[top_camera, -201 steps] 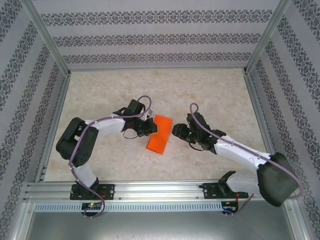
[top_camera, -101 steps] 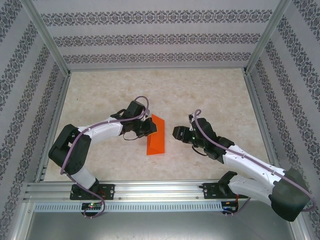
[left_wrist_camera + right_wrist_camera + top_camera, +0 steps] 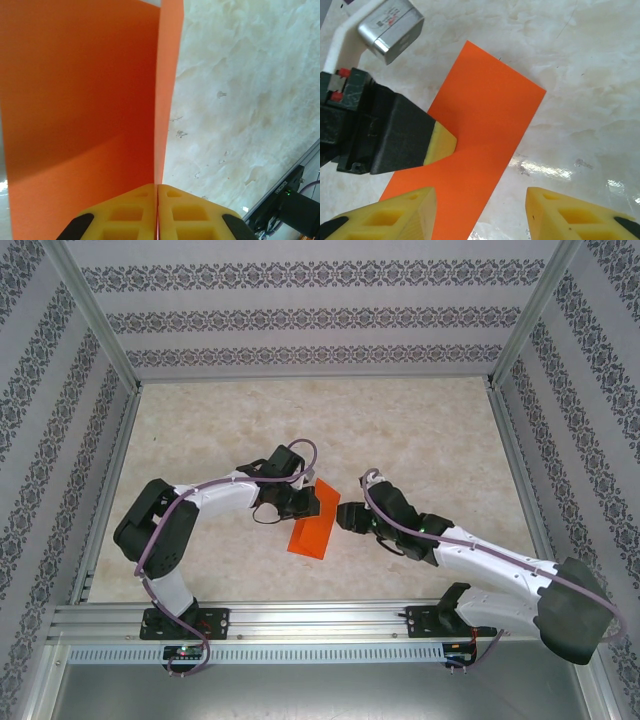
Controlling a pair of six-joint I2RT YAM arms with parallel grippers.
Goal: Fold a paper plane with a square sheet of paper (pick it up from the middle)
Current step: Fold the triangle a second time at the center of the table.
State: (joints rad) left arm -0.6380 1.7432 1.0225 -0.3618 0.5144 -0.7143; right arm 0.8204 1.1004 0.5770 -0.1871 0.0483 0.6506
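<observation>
The orange sheet of paper (image 3: pixel 312 530) is folded in half into a long strip and stands tilted on the table. My left gripper (image 3: pixel 308 502) is shut on its upper left part. In the left wrist view the yellow fingertips (image 3: pixel 158 186) pinch the paper (image 3: pixel 80 100), which rises ahead as two layers meeting at a crease. My right gripper (image 3: pixel 342 518) is open just right of the strip. In the right wrist view its jaws (image 3: pixel 479 200) straddle the near right edge of the paper (image 3: pixel 485 125), with the left gripper's finger (image 3: pixel 442 142) pressed onto the sheet.
The marble-patterned table (image 3: pixel 420 430) is bounded by patterned walls with metal posts. An aluminium rail (image 3: pixel 320 620) carrying both arm bases runs along the near edge. Part of that rail and a black base (image 3: pixel 290 200) show in the left wrist view.
The left gripper moved slightly toward the near edge with the paper, which now leans flatter. The right gripper turned and rose slightly, and its open jaws now reach the strip's right edge.
</observation>
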